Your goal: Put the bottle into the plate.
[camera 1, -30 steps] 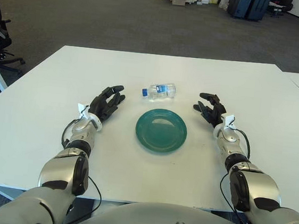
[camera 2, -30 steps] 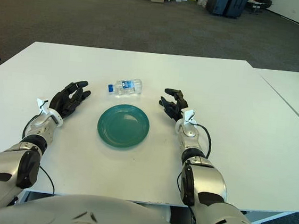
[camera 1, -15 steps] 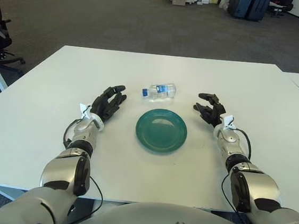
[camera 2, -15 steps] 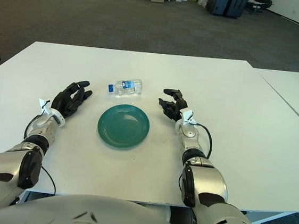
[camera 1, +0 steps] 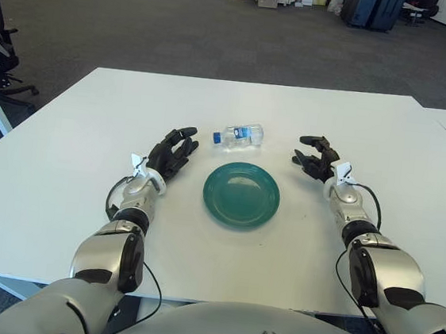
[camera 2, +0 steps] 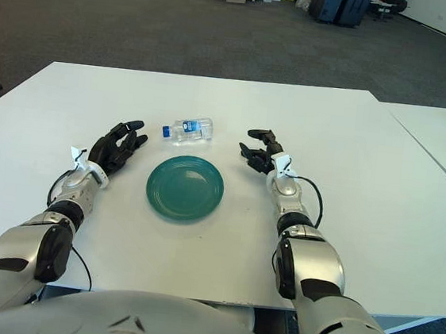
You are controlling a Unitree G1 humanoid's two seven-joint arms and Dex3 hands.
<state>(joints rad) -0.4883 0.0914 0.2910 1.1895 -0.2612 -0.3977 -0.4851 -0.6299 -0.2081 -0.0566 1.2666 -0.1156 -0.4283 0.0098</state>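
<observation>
I've got left hand (camera 1: 170, 150) and right hand (camera 1: 315, 157) released, flanking plate (camera 1: 241, 194), since bottle (camera 1: 238, 135) lies ungrasped beyond it.

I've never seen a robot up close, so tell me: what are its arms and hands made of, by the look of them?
Both arms have glossy silver shells with black joints. Each wrist is pale metal with a small white tag, and a thin black cable loops beside each forearm. The left hand and right hand are black, with thick jointed fingers.
</observation>
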